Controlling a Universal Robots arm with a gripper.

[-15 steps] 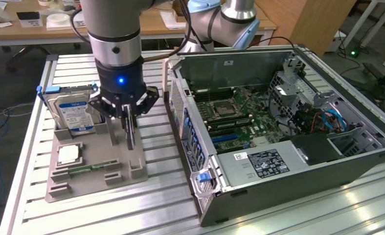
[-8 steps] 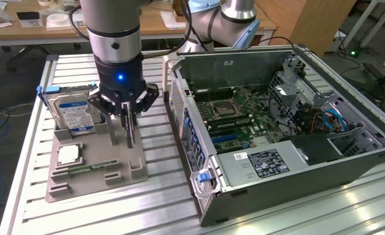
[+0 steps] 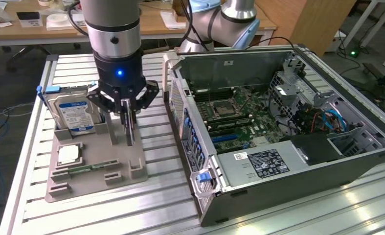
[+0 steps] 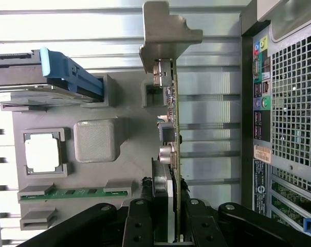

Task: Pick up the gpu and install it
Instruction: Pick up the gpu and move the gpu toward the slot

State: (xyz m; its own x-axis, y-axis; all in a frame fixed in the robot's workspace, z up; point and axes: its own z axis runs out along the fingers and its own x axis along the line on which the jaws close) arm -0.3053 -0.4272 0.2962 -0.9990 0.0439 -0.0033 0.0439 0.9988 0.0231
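My gripper hangs over the grey holder on the table, at the exterior view's left. It is shut on the gpu, a thin card held upright on edge between the two black fingers. In the wrist view the gpu is edge-on: a green board with small parts along it and a silver end bracket at the far end from my gripper. I cannot tell whether its lower edge still touches the holder. The open computer case lies at the exterior view's right, its motherboard exposed.
The holder also carries a silver hard drive with a blue-white label, a square processor and a narrow green memory stick. The case's perforated rear panel stands close beside the card. Desks and cables lie behind the slatted table.
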